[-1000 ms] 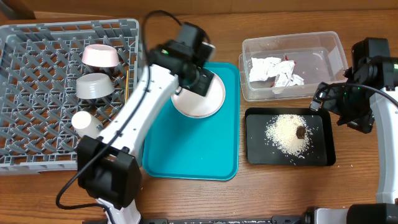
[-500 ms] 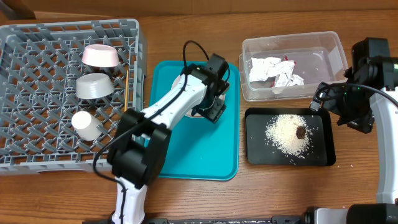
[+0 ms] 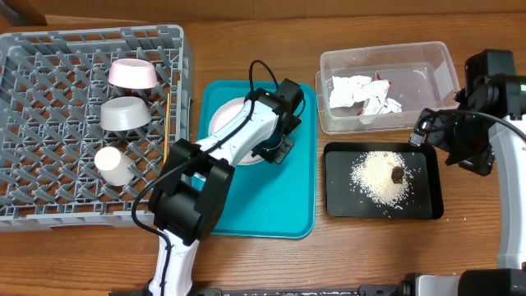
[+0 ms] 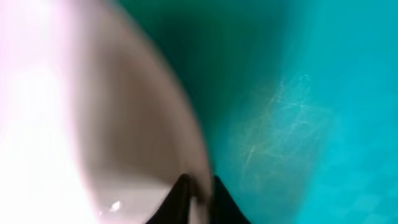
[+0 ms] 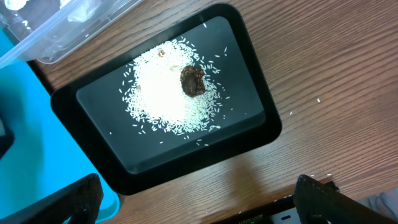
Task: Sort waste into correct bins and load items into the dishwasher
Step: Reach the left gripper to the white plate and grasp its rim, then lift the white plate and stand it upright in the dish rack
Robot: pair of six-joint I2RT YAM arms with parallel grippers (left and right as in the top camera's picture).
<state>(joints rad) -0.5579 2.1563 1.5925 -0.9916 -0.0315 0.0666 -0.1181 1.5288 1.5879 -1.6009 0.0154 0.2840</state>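
Left end effector [image 3: 278, 146] is clenched on the rim of the white plate [image 3: 222, 119]; the wrist view shows thin dark fingertips [image 4: 176, 202] on either side of the edge. The plate lies on the teal tray [image 3: 246, 205], toward its upper end, beside the grey dish rack [image 3: 16, 49]. Right end effector [image 5: 199, 202] is spread wide and grasps nothing, above the black tray [image 5: 249, 68] of rice [image 5: 165, 93]. The plate is judged stiff, glazed, slick and breakable. A one-sided rim pinch may let it swing or slip. It calls for a deeper bite on the rim and a slow lift.
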